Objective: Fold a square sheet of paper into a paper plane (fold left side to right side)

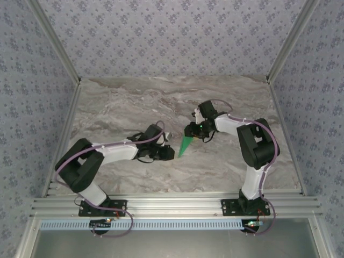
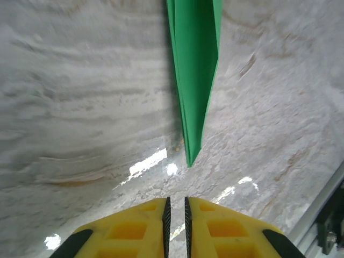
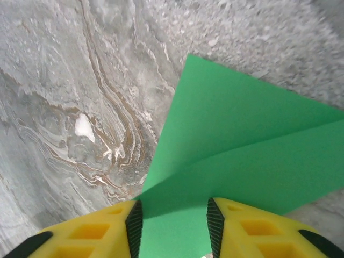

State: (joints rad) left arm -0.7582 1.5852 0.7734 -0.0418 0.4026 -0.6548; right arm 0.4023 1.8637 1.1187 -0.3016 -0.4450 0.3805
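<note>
Straddling paper plane [image 3: 242, 161] | right jaws apart | plane's near end cut off

Green paper plane [image 2: 196, 80]; grey marbled table [image 1: 134, 102]

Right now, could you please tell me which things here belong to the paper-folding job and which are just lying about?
Part of the job: green paper plane, left gripper, right gripper.
Just there: marble table, metal rail, patterned walls.
</note>
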